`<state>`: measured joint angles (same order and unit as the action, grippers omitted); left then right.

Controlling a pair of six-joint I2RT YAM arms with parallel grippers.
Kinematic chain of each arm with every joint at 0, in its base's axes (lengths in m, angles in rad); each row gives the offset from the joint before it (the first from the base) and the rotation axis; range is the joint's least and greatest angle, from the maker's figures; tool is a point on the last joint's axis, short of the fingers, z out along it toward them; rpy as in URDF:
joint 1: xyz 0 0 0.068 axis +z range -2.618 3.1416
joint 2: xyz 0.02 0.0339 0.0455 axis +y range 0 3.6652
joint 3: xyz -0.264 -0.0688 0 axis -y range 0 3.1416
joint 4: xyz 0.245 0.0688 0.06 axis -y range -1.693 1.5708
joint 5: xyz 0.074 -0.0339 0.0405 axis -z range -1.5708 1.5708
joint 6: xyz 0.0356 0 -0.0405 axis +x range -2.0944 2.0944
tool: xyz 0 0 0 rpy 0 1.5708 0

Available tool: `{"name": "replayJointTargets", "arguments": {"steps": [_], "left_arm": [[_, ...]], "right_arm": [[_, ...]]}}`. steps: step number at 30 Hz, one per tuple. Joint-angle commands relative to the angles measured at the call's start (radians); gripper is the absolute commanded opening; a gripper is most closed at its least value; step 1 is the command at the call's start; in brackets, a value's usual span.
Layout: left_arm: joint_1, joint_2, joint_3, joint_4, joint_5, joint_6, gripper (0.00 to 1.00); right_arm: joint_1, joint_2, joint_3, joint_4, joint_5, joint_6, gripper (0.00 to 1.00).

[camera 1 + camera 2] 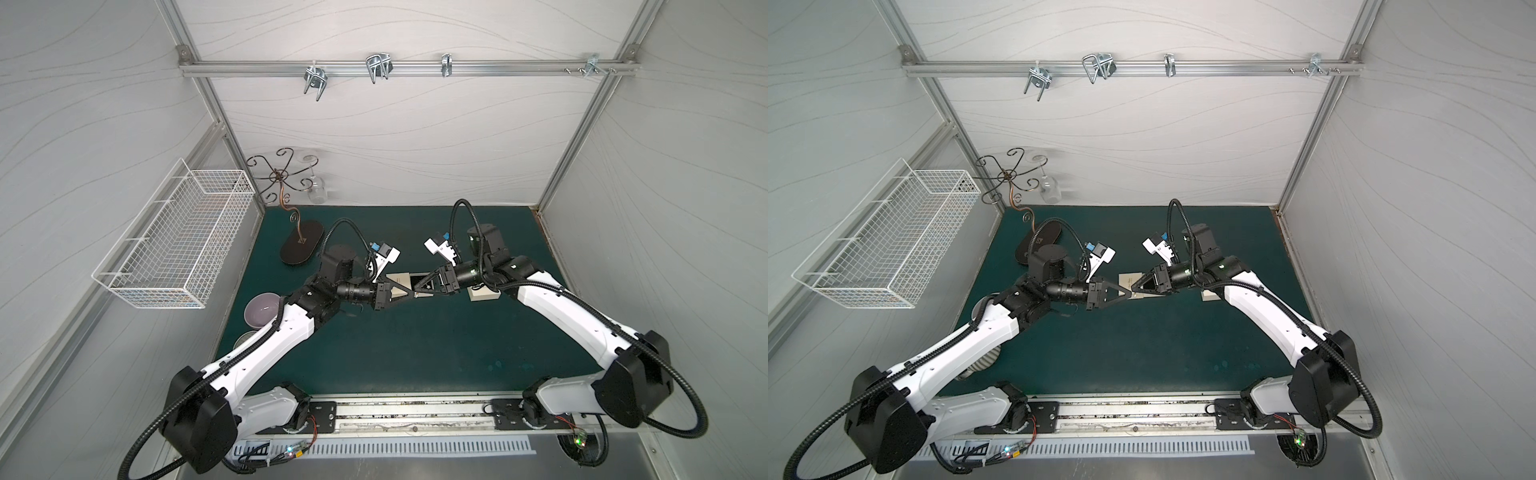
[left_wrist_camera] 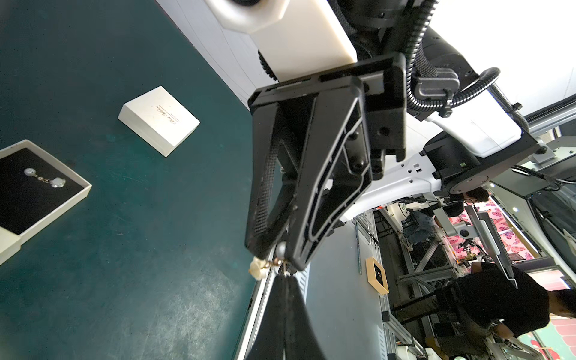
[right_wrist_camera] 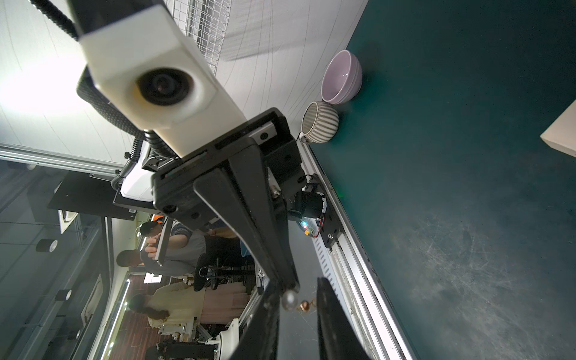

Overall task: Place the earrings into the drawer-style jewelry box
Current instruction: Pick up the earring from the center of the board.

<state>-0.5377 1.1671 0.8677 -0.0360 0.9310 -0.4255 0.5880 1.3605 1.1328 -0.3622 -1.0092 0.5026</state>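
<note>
Earring (image 3: 289, 300) hangs pinched in the level left pincer (image 2: 285, 278), between parted jaws of the right pincer (image 1: 417, 289).

Two earrings (image 2: 43, 179) (image 2: 260, 267), two boxes (image 2: 159, 120) (image 2: 62, 212), one bowl (image 3: 343, 78), one cup (image 3: 322, 123), one wire basket (image 1: 174, 249)

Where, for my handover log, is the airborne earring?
In the right wrist view, the earring hangs from the shut left gripper, between the right gripper's fingers, mid-table by the drawer box.
</note>
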Motion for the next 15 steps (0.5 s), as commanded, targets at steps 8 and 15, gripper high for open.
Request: {"name": "replayJointTargets", "arguments": {"steps": [8, 15], "left_arm": [[-0.003, -0.018, 0.036, 0.040, 0.005, 0.012, 0.00], [-0.001, -0.018, 0.038, 0.038, 0.005, 0.013, 0.00]], "right_arm": [[0.004, 0.001, 0.030, -0.026, 0.001, -0.029, 0.22], [0.001, -0.001, 0.029, -0.026, 0.002, -0.028, 0.17]]}}
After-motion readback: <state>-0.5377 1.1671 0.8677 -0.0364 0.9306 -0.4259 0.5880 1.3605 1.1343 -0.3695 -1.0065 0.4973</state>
